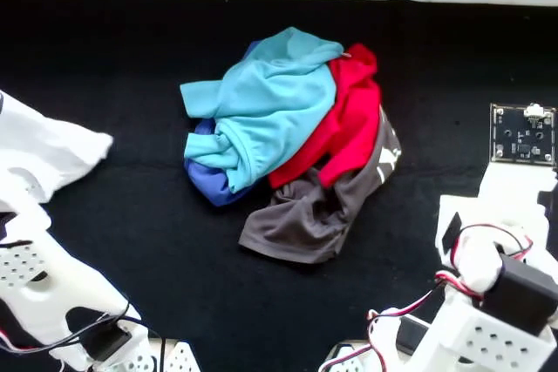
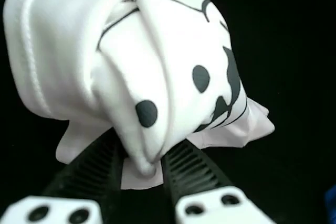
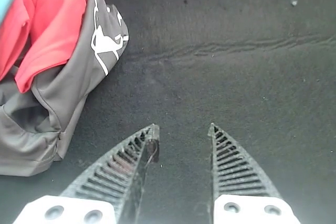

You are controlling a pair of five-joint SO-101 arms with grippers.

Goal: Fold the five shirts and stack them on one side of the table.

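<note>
Shirts, five, soft knit cloth, all unfolded.

White shirt (image 1: 48, 150): smooth fabric with black line print and dots, bunched in rounded folds, one corded hem showing. It lies at the table's left edge, well apart from the other four. The left gripper (image 2: 144, 156) pinches a thick fold of it between two ribbed black fingers (image 2: 194, 174).

Teal shirt (image 1: 261, 102): matte, crumpled, draped across the top of a heap at mid-table.

Red shirt (image 1: 349, 119): bright, creased, partly under the teal one and overlapping the grey.

Grey shirt (image 1: 323, 206): slightly sheeny, with a white graphic near one edge, lowest in the heap and spreading toward the front.

Blue shirt (image 1: 209, 180): a rumpled edge showing beneath the teal, on the heap's left side.

Right gripper (image 3: 182, 127): tapered, ridged black fingers (image 3: 128, 166) spread apart with nothing between them, over bare table just beside the grey shirt's edge.

Table (image 1: 131, 41): black felt-like covering, faintly wrinkled.

Circuit board (image 1: 523, 134): small dark square, on a white mount at the right edge.
</note>
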